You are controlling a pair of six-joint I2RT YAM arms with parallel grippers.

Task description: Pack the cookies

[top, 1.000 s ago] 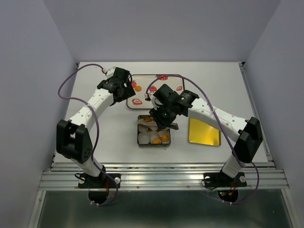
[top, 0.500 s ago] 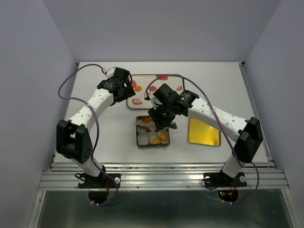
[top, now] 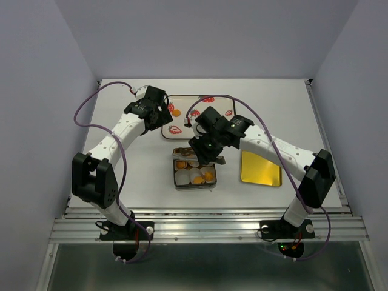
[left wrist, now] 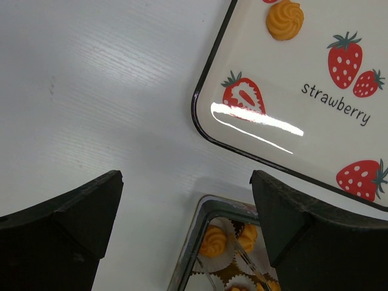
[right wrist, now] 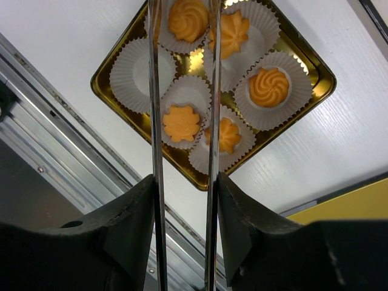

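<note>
Five orange cookies sit in white paper cups in the open gold tin [right wrist: 306,51], for example one cookie [right wrist: 268,86] at the right and one [right wrist: 180,123] in the middle. One cup [right wrist: 130,76] is empty. My right gripper [right wrist: 183,182] is shut on metal tongs [right wrist: 212,91] above the tin [top: 176,182]. The tong arms stand apart on either side of a far cookie [right wrist: 188,18]. One cookie [left wrist: 285,18] lies on the strawberry tray [left wrist: 315,145]. My left gripper [left wrist: 185,182] is open and empty over the table, between the tray corner and the tin [left wrist: 194,242].
The tin's gold lid [top: 260,168] lies flat to the right of the tin. The strawberry tray [top: 191,104] lies behind the tin, partly under both arms. The left gripper [top: 162,115] and right gripper [top: 206,148] are close together. The metal front rail [top: 206,221] runs along the near edge.
My right gripper with the tongs has shifted slightly left and away over the tin. The left arm has not moved.
</note>
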